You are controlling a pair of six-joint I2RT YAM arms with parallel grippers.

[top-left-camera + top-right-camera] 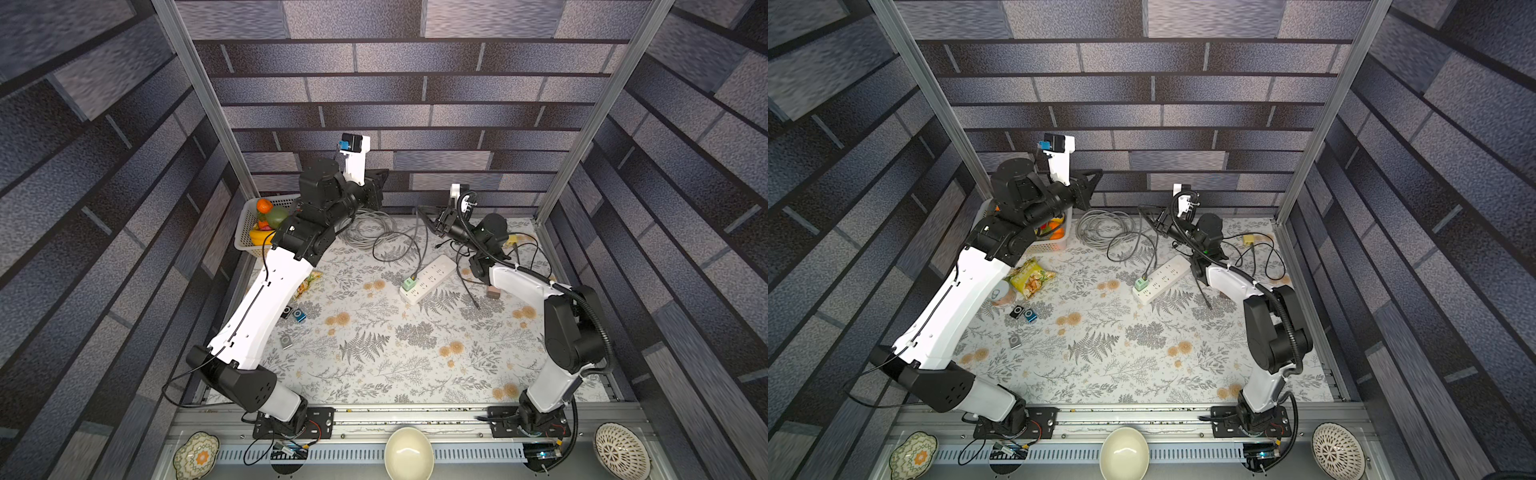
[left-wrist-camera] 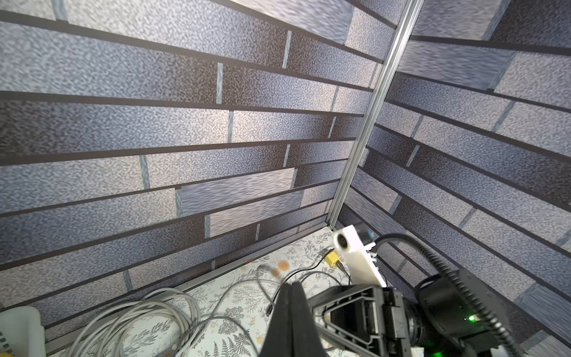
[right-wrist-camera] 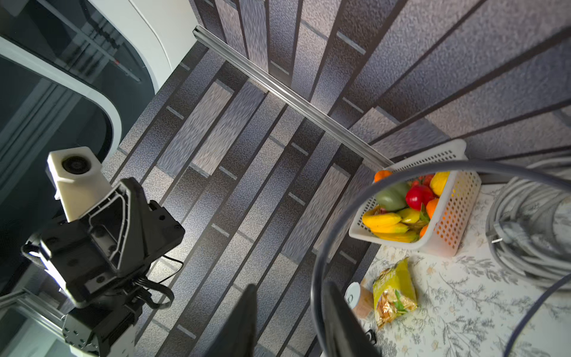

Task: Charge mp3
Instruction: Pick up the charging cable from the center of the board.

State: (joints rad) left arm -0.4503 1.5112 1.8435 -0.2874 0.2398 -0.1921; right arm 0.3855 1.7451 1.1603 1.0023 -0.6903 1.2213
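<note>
Three small mp3 players lie on the flowered cloth by the left arm: a black one (image 1: 286,311) (image 1: 1017,311), a blue one (image 1: 299,316) (image 1: 1030,315) and a silver one (image 1: 286,341) (image 1: 1015,341). A white power strip (image 1: 428,277) (image 1: 1160,277) carries a green charger (image 1: 408,284) (image 1: 1140,284). Its thin dark cable (image 1: 424,241) (image 3: 315,278) rises to my right gripper (image 1: 424,214) (image 3: 292,287). That gripper is open, with the cable looping along one finger. My left gripper (image 1: 385,173) (image 2: 292,284) hangs high by the back wall, shut and empty.
A white basket (image 1: 249,237) (image 3: 448,222) of fruit stands at the back left, beside a coil of grey cable (image 1: 365,226) (image 1: 1100,226). A yellow snack bag (image 1: 1030,276) and a cup (image 1: 1000,293) lie near the left arm. Bowls (image 1: 409,453) line the front rail.
</note>
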